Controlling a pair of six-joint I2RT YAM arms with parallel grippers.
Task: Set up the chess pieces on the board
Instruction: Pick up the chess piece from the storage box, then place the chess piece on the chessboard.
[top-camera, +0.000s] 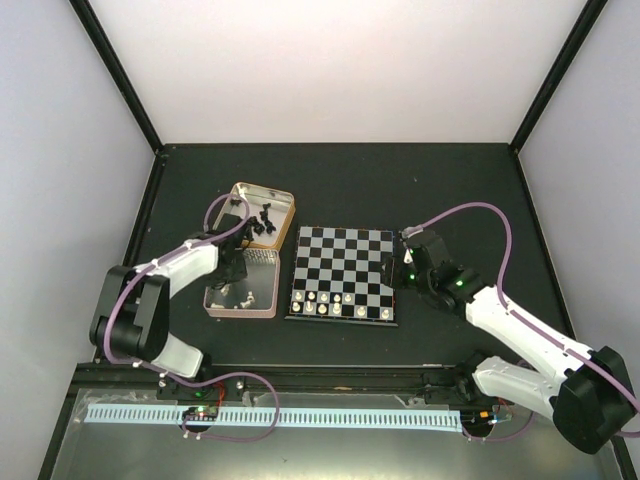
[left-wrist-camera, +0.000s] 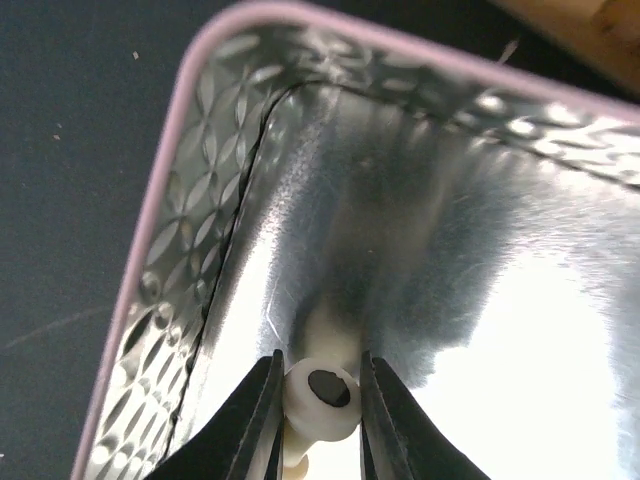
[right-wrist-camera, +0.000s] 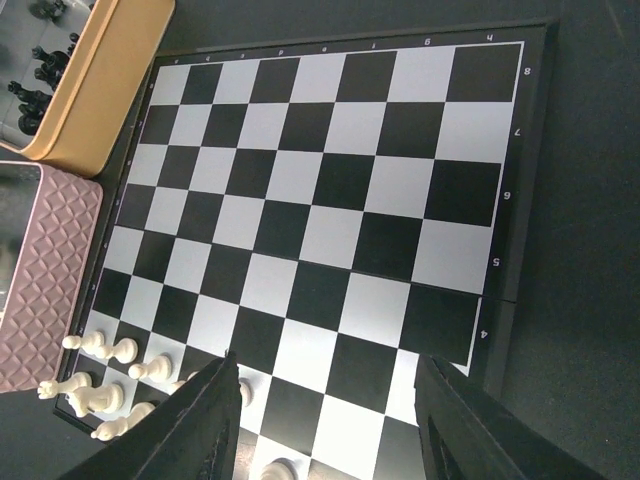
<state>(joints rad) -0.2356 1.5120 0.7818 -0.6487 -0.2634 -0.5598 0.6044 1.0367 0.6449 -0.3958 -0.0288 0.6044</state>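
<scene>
**Left arm** (top-camera: 175, 265): extended forward and bent down into the pink-rimmed tin (top-camera: 262, 305) to the left of the board. The left jaws are closed on one cream-white piece (left-wrist-camera: 322, 395) near the embossed tin wall (left-wrist-camera: 170, 150), a dark finger pressed against each side.

**Right arm** (top-camera: 510, 320): angled in from the right, wrist held at the right edge of the board (top-camera: 342, 255). The right jaws are spread wide above the squares, with nothing held between them.

**Markings:** digits 8, 7, 6, 5 and 4 are printed along one rim of the board (right-wrist-camera: 330, 200). The letters on the adjoining rim are small, but some can be read.

**Counts:** two arms, one board and two tins are recorded on the table (top-camera: 400, 190).
- White pieces on the board (top-camera: 323, 300): roughly ten, set in the two nearest rows; an exact count cannot be made.
- Black pieces (top-camera: 265, 215): several, kept in the gold tin (top-camera: 285, 205); number not determinable.
</scene>
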